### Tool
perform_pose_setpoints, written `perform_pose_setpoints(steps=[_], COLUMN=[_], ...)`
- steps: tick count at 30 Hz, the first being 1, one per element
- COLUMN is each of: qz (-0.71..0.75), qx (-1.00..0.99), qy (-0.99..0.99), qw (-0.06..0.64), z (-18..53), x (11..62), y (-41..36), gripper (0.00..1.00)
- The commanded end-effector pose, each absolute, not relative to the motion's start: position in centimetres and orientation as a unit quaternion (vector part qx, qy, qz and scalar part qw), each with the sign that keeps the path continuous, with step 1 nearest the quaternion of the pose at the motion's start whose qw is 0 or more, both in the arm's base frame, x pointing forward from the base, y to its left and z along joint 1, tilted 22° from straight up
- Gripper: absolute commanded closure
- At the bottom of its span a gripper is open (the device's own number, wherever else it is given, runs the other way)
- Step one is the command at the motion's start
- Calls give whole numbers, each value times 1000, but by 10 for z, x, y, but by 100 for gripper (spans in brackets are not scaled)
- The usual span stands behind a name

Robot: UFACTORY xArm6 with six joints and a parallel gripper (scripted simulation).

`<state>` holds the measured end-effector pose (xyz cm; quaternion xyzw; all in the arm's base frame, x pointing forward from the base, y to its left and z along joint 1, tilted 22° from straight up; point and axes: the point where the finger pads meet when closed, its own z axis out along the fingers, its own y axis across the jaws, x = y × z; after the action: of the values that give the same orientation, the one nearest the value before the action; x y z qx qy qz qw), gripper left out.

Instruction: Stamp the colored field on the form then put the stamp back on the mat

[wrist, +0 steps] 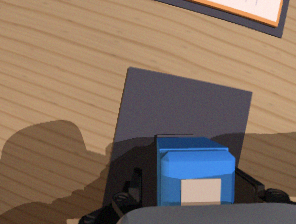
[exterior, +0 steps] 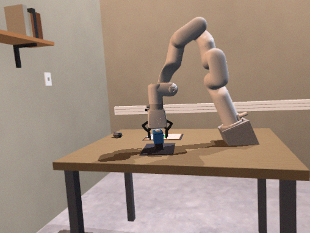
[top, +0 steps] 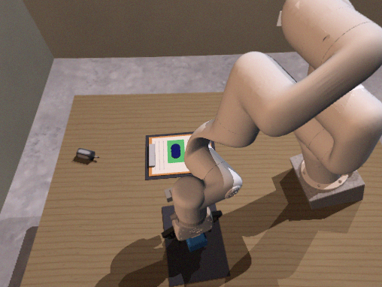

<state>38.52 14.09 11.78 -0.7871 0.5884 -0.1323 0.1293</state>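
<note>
One gripper (top: 192,225) (exterior: 158,137), yours, stands wide open, holding nothing, around the upright blue stamp (top: 197,242) (exterior: 158,136) (wrist: 196,170). Top view: arm (top: 222,113) (exterior: 172,58) hides the clipboard's (top: 147,158) right side; dark object (top: 86,154) (exterior: 116,135) at left.

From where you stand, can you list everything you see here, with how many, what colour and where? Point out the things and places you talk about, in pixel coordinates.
Table (top: 113,120) (exterior: 244,155): one, brown wood, mid-room
Clipboard (top: 147,165) (wrist: 220,17): one, dark, on the table
Form (top: 159,169): one, white, on the clipboard
Field (top: 181,143): one, green, on the form
Print (top: 175,151): one, dark blue, inside the field
Mat (top: 199,268) (exterior: 146,152) (wrist: 175,105): one, dark grey, in front of the clipboard
Stamp (top: 197,243) (exterior: 158,137) (wrist: 197,167): one, blue, upright on the mat
Small gadget (top: 86,153) (exterior: 117,135): one, dark grey, far left of table
Shelf (exterior: 27,39): one, orange-brown, left wall, holding upright items
Wall plate (exterior: 47,78): one, white, below the shelf
Arm (top: 241,98) (exterior: 174,52): one, beige, over the table
Gripper (exterior: 158,137): one, black fingers, open around the stamp
</note>
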Motion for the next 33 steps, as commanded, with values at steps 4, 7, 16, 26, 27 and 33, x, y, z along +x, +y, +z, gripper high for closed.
perform_pose_setpoints(steps=[4, 7, 16, 26, 27, 33], qz=[-133, -133, -133, -133, -133, -133], qx=[-787, -787, -787, -787, -787, -787], qy=[588, 588, 588, 588, 588, 588], qw=[131, 131, 131, 131, 131, 131], z=[119, 119, 119, 133, 141, 194], x=[386, 386, 386, 380, 377, 357], y=[141, 141, 141, 141, 140, 137], gripper=[3, 3, 3, 3, 3, 3])
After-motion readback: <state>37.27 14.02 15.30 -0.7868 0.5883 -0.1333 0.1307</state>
